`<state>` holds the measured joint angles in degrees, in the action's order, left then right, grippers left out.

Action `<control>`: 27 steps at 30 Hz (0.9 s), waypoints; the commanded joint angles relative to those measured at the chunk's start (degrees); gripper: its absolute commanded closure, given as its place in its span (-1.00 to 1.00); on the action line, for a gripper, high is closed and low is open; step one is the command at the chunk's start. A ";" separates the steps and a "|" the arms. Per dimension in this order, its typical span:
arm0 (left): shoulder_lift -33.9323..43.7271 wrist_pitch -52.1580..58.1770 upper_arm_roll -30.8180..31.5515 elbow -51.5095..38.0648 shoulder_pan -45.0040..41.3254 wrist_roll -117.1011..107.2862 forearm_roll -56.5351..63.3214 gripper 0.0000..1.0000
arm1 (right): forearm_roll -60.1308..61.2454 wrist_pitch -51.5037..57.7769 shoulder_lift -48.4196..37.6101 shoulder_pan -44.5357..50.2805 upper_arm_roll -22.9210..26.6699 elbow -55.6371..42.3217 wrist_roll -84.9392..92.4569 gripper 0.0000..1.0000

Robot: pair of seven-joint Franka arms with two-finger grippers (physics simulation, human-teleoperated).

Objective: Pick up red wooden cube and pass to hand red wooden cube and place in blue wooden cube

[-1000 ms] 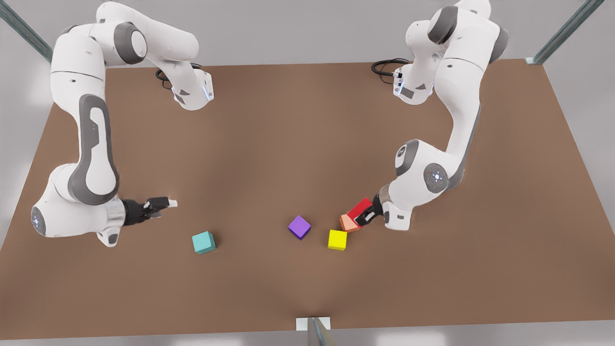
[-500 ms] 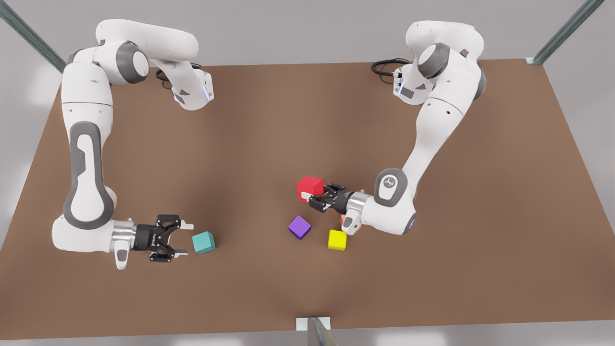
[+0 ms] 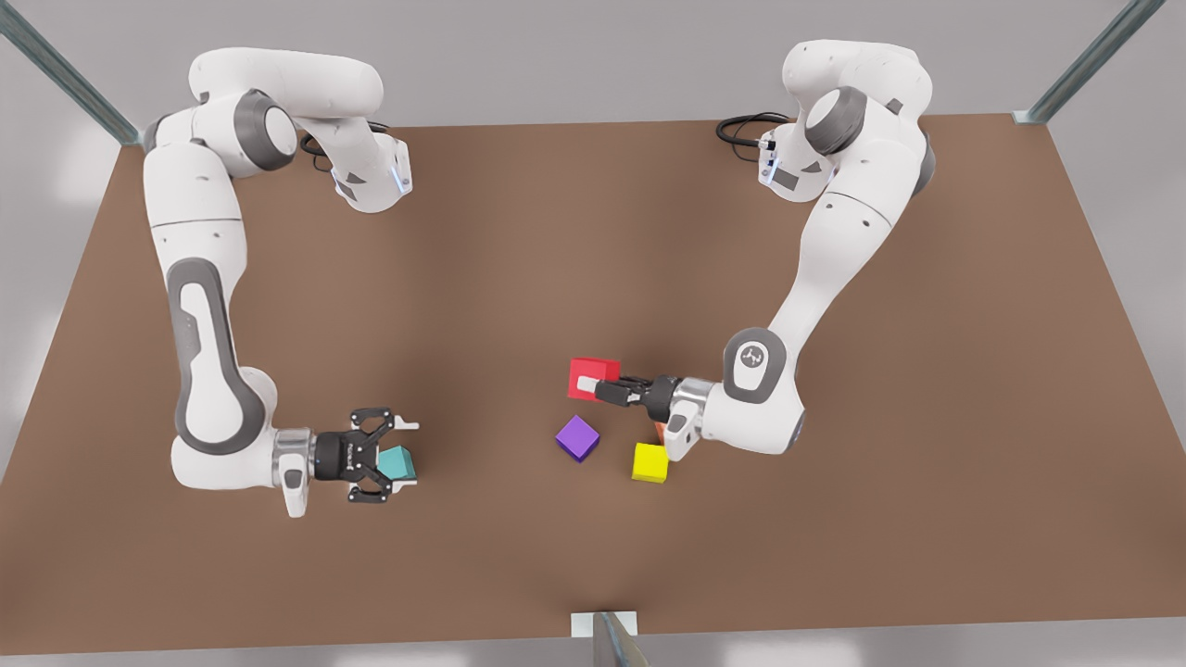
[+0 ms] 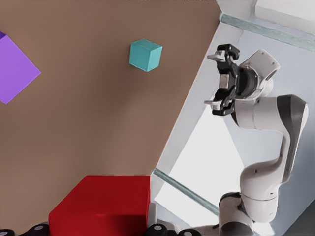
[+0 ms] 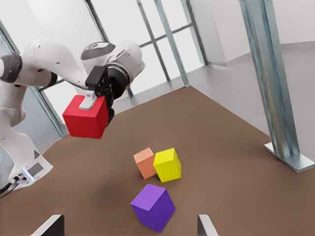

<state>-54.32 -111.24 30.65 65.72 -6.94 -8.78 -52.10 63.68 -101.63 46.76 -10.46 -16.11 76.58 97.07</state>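
Left gripper (image 3: 593, 386), mine, clamps the red cube (image 3: 591, 378) aloft above the purple cube (image 3: 577, 438). Right gripper (image 3: 400, 456) spreads wide over the blue cube (image 3: 397, 463), well apart. Risk: a misaligned handover drops my cube.

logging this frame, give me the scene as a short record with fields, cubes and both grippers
left gripper: shut on the red wooden cube, held above the table
right gripper: open, at the front view's left, over the blue wooden cube
purple cube: on the table
yellow cube: on the table, touching the orange cube
handover: not yet done
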 commanded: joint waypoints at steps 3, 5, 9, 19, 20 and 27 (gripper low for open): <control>-0.17 -3.10 0.20 0.02 0.00 21.79 -2.13 -0.37 | 3.02 1.96 0.88 0.09 -1.46 -0.03 16.75 -1.00; -0.17 -3.72 0.28 0.02 -0.18 21.70 -2.66 -0.38 | 4.07 1.96 1.67 0.18 -2.78 -0.03 16.75 -1.00; -0.78 -4.86 0.90 0.02 -0.35 22.31 -2.66 -0.38 | 6.01 1.96 2.46 0.36 -5.33 0.76 16.84 -1.00; -2.01 -7.68 2.31 0.11 -0.35 29.61 -7.67 -0.37 | 9.00 0.12 0.79 0.53 -7.44 8.85 20.00 -1.00; -2.19 -7.68 2.31 0.11 -0.35 29.70 -7.67 -0.38 | 10.32 -0.76 0.79 0.62 -7.53 10.08 20.09 -1.00; -2.98 -9.70 3.27 -0.16 -0.18 31.81 -8.99 -0.39 | 14.45 -6.12 0.96 2.46 -9.55 10.17 20.00 -1.00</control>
<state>-57.17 -119.20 33.60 65.48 -7.07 12.90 -60.27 76.32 -104.91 47.72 -8.30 -25.59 86.89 111.92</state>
